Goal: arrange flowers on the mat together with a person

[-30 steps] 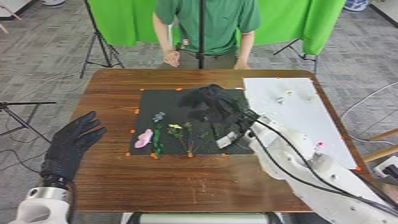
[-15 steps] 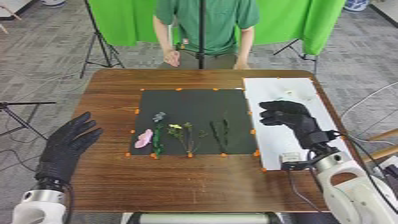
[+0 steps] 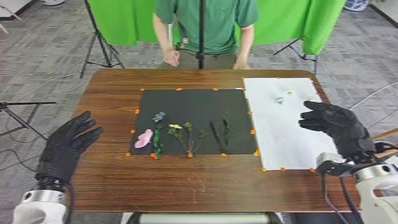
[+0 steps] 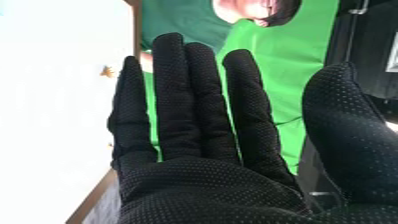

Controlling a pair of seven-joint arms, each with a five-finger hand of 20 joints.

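Now the pink flower [image 3: 143,139] is seen laid on the black mat [image 3: 187,102], left of the yellow-and-white sprig [image 3: 176,127] and dark green stems [image 3: 223,137]. Good progress, apparently, but pale blossoms [image 3: 289,93] are left on the white sheet [image 3: 280,130]. The right hand [image 3: 338,122], fingers extended, nothing grasped, has been shifted off the mat, sheetward; the left hand [image 3: 60,150] is held beside, unclenched.

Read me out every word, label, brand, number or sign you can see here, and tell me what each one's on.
No text can be read.
Black mat: no lettering that I can make out.
White sheet: none that I can make out either.
White part by the right hand: too small to tell whether it bears any print.
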